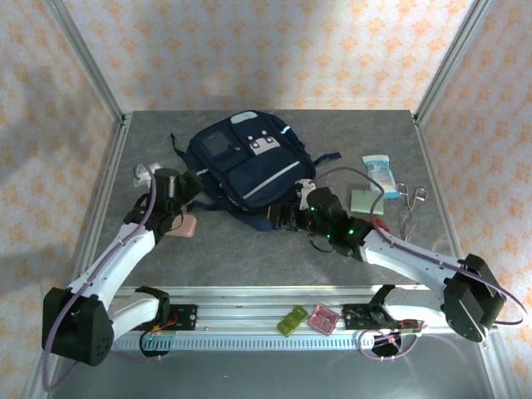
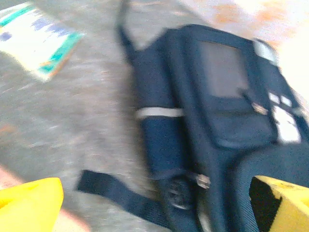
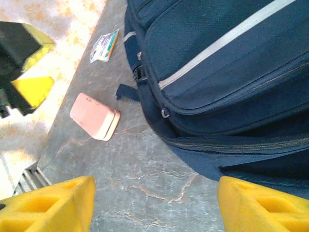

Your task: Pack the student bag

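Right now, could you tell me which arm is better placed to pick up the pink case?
Left, probably. In the top view the pink case lies right beside the open left gripper, left of the student bag. The right gripper, also open, sits at the bag's near edge, farther off.

Grey table (image 1: 249,258) with student bag (image 1: 245,162), pink case (image 1: 183,226), blue-white packet (image 1: 378,170).

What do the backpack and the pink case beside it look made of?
The student bag: woven synthetic fabric, matte navy, by its weave, stitched seams and zippers. The pink case: probably hard plastic, smooth with a slight sheen and rounded corners.
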`<act>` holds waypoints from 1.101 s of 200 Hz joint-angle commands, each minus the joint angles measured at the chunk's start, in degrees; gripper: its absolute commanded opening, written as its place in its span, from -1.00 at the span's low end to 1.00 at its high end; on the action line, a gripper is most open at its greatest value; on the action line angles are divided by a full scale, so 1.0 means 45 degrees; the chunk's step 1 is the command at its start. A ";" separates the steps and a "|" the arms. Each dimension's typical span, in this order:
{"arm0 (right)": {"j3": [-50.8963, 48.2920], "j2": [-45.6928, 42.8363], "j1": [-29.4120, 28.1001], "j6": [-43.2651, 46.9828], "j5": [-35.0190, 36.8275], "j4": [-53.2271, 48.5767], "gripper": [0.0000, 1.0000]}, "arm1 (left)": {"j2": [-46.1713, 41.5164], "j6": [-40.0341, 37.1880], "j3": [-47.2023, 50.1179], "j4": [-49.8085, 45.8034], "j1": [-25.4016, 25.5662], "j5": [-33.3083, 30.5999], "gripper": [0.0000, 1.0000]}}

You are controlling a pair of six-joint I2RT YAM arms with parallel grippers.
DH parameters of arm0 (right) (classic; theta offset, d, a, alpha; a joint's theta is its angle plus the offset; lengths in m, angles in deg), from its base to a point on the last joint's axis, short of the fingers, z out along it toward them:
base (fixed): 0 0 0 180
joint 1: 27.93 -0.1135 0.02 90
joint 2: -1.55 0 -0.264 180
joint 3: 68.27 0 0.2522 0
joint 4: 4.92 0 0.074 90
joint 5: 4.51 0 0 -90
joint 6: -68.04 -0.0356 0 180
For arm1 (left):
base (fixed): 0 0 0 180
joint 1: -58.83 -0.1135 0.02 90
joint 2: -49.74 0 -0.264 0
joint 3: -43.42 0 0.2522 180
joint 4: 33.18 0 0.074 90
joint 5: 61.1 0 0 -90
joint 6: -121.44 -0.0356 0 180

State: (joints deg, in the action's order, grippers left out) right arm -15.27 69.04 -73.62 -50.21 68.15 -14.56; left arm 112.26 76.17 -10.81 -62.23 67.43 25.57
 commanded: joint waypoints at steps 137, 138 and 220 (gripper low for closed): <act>-0.0279 -0.0382 -0.0431 -0.0376 0.0768 0.1213 0.30 | 0.5049 0.2231 -0.1322 -0.2755 -0.3278 -0.0100 0.97; -0.0281 -0.0384 -0.0432 -0.0379 0.0778 0.1213 0.30 | 0.5070 0.2239 -0.1321 -0.2755 -0.3278 -0.0109 0.97; -0.0164 -0.0366 -0.0422 -0.0500 0.1095 0.1113 0.29 | 0.6099 0.2543 -0.1234 -0.2594 -0.3337 0.0049 0.90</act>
State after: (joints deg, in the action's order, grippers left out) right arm -15.99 68.18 -75.20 -51.93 71.01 -10.45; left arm 136.24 87.01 -19.14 -76.78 54.28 26.99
